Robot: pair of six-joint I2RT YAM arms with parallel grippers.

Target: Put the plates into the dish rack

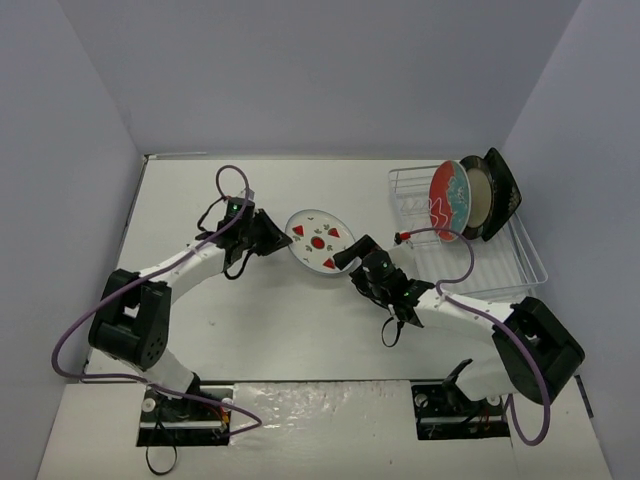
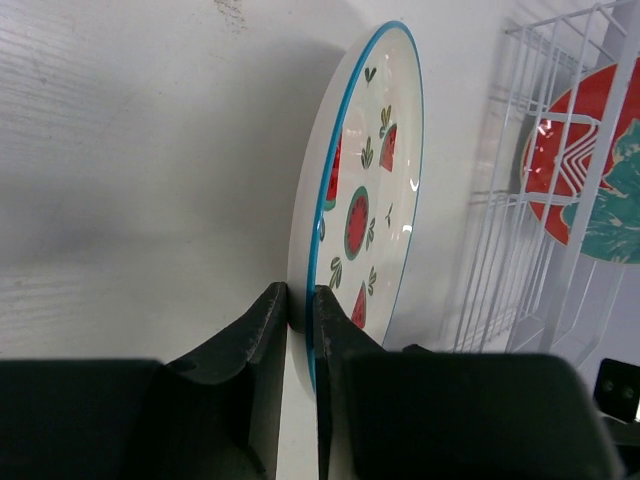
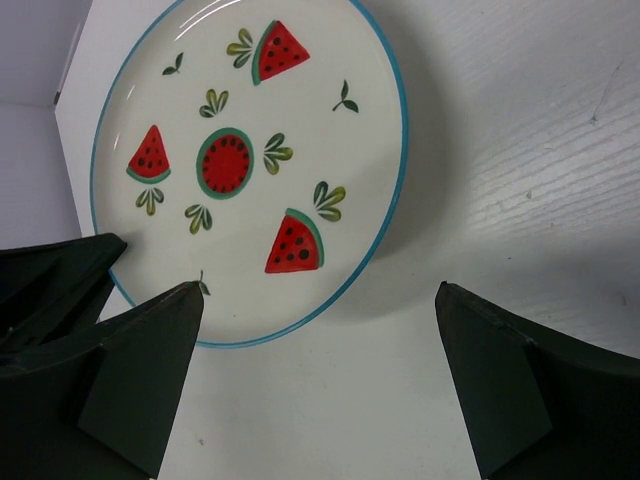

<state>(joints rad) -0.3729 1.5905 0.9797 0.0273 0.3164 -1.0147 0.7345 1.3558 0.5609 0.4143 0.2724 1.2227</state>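
Now left tool [image 2: 300, 300] pinches watermelon plate [image 2: 365, 200] rim; right tool [image 3: 318, 290] gapes wide, plate just ahead.

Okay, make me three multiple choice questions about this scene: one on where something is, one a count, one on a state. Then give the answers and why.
1. Where is the round white plate with red watermelon slices?
A. standing in the rack
B. flat beside the left arm's base
C. between the two grippers, left of the rack

2. How many plates stand in the clear wire dish rack?
A. one
B. three
C. four

3. How is the left gripper?
A. shut on the watermelon plate's rim
B. wide open
C. shut on nothing

Answers:
1 C: the top view shows it between the left gripper and the open right gripper.
2 B: a red-and-teal floral plate, a black-rimmed beige plate and a square black plate.
3 A: the left wrist view shows both fingers pinching the blue edge.
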